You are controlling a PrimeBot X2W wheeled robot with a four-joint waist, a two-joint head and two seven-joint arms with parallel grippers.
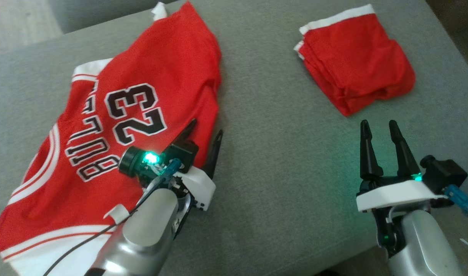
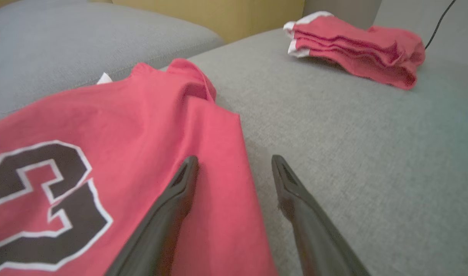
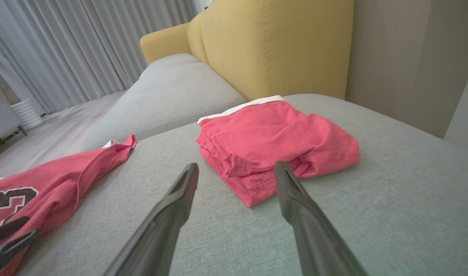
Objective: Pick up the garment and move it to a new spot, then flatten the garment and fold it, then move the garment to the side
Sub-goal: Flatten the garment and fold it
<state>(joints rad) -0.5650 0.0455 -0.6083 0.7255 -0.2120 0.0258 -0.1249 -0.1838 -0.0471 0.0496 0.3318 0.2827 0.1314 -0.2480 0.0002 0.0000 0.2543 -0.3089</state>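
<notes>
Here's the red jersey (image 1: 115, 126), spread across the left half of the head view on the grey sofa cushion (image 1: 276, 161). Its long axis runs on a slant from the lower left corner up toward the top centre, number 23 facing up. The left gripper (image 1: 207, 128) hovers right at the jersey's right-hand edge, fingers well apart with nothing between them. In the left wrist view the one finger sits over red cloth and the other over bare cushion, so the hem line passes between them. That's the relation that matters: the edge lies directly under this arm, running roughly along the way the fingers point. Whether the tips touch the fabric I can't tell.

Over at the lower right, the right gripper (image 1: 379, 124) also has its fingers spread and holds nothing. It points up the frame at the folded red shorts (image 1: 356, 57) in the upper right, which are near it but apart. The jersey lies well off to its left. So the left arm looks the nearer one for a pinch on that edge.
</notes>
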